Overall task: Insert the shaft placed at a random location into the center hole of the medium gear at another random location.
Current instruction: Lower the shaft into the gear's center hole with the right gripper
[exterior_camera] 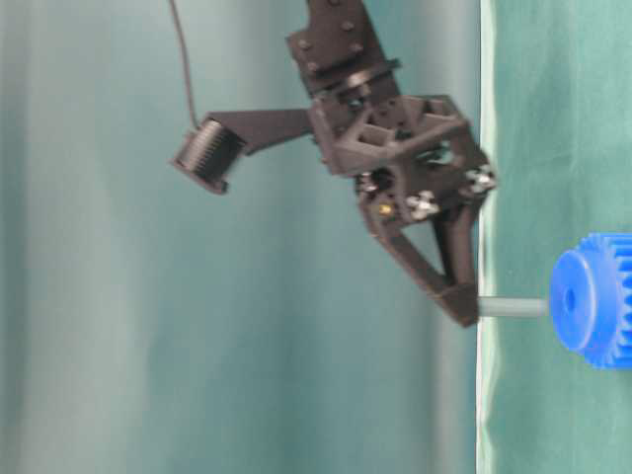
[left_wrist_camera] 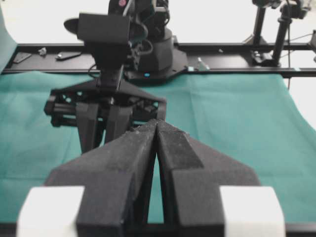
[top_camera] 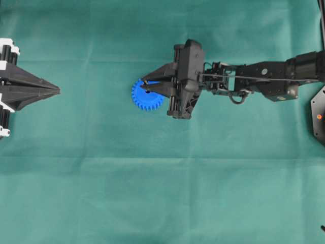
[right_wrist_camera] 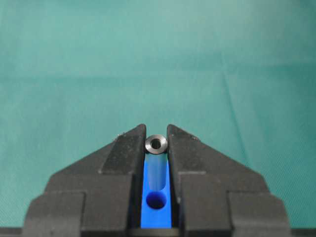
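The blue medium gear (top_camera: 147, 96) lies flat on the green cloth, left of centre. My right gripper (top_camera: 145, 83) is shut on the shaft (right_wrist_camera: 156, 144), a short silvery pin seen end-on between the fingertips. In the table-level view the shaft (exterior_camera: 513, 307) runs from the fingertips (exterior_camera: 460, 304) to the gear's hub (exterior_camera: 583, 301). In the right wrist view its lower end sits just beyond the center hole (right_wrist_camera: 156, 201), which shows open and dark. My left gripper (top_camera: 55, 91) is shut and empty at the far left, well away from the gear.
The green cloth (top_camera: 162, 193) covers the table. The right arm (top_camera: 264, 76) stretches in from the right edge. In the left wrist view the right gripper's body (left_wrist_camera: 106, 98) stands ahead of my left fingers (left_wrist_camera: 133, 148), with a black frame rail behind it.
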Tool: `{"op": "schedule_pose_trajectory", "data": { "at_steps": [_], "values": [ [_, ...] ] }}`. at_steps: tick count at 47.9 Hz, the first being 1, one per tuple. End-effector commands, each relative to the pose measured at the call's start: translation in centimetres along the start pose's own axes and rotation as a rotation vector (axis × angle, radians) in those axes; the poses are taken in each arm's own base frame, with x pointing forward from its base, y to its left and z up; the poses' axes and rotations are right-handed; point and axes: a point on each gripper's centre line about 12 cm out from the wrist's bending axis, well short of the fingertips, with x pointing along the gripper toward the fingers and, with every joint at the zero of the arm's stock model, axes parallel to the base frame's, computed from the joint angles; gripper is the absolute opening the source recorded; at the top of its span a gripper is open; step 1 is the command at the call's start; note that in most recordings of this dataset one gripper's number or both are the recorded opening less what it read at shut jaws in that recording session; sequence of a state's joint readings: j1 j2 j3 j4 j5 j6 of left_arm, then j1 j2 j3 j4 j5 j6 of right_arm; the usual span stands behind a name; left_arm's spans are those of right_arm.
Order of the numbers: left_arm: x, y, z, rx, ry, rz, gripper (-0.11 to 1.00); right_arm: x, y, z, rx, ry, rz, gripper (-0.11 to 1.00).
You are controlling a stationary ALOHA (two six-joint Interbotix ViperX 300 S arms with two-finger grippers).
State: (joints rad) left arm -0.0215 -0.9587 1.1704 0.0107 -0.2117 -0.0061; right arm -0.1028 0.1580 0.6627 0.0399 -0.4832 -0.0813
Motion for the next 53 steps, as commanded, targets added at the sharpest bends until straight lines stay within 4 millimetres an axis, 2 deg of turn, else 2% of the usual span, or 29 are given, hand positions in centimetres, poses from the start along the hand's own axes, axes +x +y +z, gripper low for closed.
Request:
{"op": "schedule_pose_trajectory", "data": {
  "at_steps": [1, 15, 53],
  "values": [
    [0.2, 0.0, 0.6, 0.001, -0.014, -0.001, 0.00, -0.7, 0.0, 1.9, -0.022, -0.051, 0.001, 0.13],
    [0.2, 0.0, 0.6, 0.001, -0.014, -0.001, 0.00, -0.5, 0.0, 1.5, -0.021, -0.040, 0.001, 0.13],
    [0.2, 0.1, 0.6, 0.002, -0.014, 0.004, 0.00, 1.6, 0.1, -2.0, 0.000, 0.025, -0.004, 0.13]
  ]
}}
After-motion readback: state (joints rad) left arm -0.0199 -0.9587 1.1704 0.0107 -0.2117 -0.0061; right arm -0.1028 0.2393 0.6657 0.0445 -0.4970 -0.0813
